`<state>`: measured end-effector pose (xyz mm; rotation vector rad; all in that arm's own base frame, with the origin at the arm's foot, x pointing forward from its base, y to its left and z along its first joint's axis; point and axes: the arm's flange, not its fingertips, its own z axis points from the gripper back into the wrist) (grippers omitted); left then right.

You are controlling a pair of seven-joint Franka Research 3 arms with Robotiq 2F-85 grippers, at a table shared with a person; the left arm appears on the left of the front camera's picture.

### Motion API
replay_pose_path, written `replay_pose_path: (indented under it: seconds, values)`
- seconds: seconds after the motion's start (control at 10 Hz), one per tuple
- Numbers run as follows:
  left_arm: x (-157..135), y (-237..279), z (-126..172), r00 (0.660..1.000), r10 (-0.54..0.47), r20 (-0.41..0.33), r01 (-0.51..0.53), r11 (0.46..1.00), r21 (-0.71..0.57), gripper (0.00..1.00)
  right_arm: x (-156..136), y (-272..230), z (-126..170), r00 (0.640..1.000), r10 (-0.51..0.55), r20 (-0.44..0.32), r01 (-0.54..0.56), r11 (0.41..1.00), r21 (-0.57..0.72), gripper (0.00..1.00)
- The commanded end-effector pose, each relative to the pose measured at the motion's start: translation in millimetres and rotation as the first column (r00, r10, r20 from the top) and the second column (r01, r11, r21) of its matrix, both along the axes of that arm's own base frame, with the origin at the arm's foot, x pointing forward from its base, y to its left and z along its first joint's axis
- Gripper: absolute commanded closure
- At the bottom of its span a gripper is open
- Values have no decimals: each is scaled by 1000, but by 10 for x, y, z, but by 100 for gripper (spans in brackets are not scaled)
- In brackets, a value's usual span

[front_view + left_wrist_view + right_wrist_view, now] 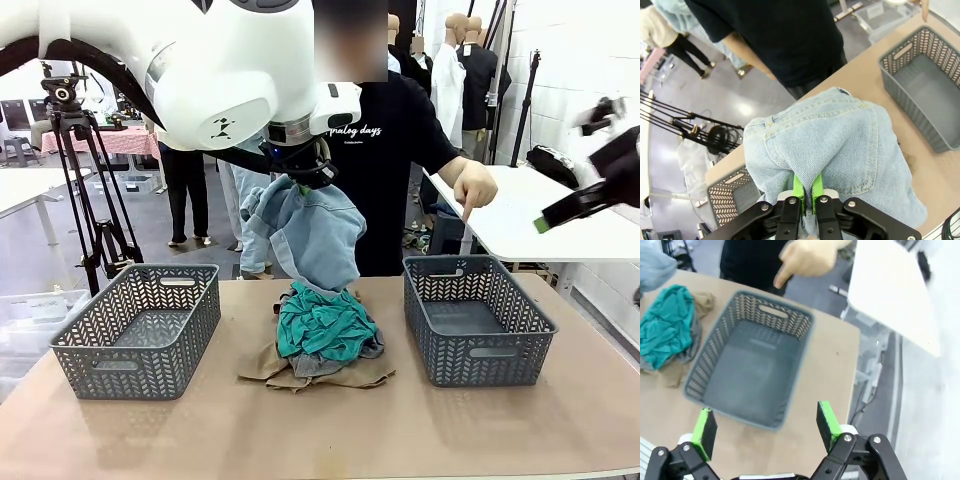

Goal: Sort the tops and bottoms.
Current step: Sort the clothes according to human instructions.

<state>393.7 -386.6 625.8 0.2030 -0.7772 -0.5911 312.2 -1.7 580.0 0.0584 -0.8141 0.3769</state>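
Here, denim bottoms (840, 140) pinched in left gripper (807, 186), hanging beneath

**Clearance check, table top**

Left basket (140, 272): open from above, floor bare. Right basket (470, 262): likewise, but a person's hand (472, 185) hangs over its far rim, finger pointing down. Centre: denim bottoms (310, 235) hang from the clamped left gripper (806, 189) above the pile of tops (322, 335), blocking overhead access. Table (330, 430) strip nearest the robot is bare.
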Motion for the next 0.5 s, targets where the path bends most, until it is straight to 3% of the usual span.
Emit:
replay_pose_path:
  seconds: [0.0, 0.1, 0.2, 0.4]
  values:
    - [0, 0, 0, 1000, 0, 0, 0, 1000, 0, 100, -203, -103, -313, 998, -44, -41, 45, 999, 28, 0]
    - [54, -144, 19, 999, -30, 23, 31, 999, -32, 100, -164, -108, -375, 995, -84, -56, 86, 996, 31, 0]
    - [117, -362, 56, 996, -77, 50, 80, 996, -50, 100, -41, -126, 3, 1000, -26, -14, 26, 1000, 14, 0]
    - [319, -920, 157, 969, -219, 118, 229, 970, -84, 100, -41, -126, 3, 1000, -26, -14, 26, 1000, 14, 0]
